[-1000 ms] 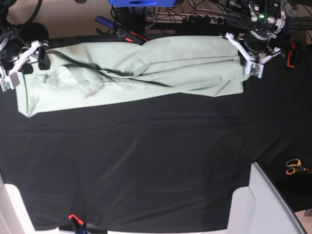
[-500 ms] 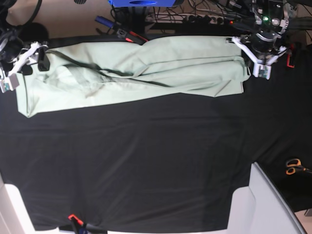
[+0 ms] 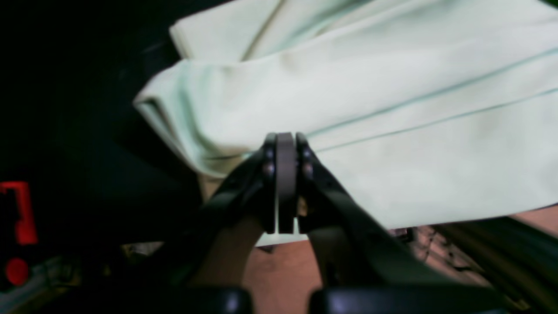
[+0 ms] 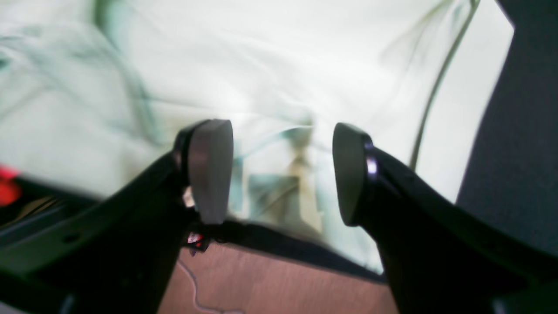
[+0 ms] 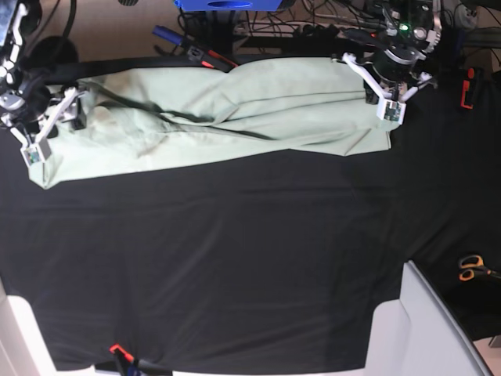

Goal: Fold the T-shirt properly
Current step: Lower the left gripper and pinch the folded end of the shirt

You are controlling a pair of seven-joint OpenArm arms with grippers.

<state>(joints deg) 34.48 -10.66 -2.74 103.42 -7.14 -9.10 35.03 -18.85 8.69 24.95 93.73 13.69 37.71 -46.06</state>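
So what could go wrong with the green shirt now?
The left gripper looks shut beside the T-shirt, maybe holding nothing, so that end may stay down. The right gripper is open over the cloth and might pinch only one layer. The shirt is bunched and creased, so folding now could come out crooked.

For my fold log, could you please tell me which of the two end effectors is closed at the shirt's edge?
The left end effector, its fingers pressed together at the T-shirt edge; the right end effector stands open.
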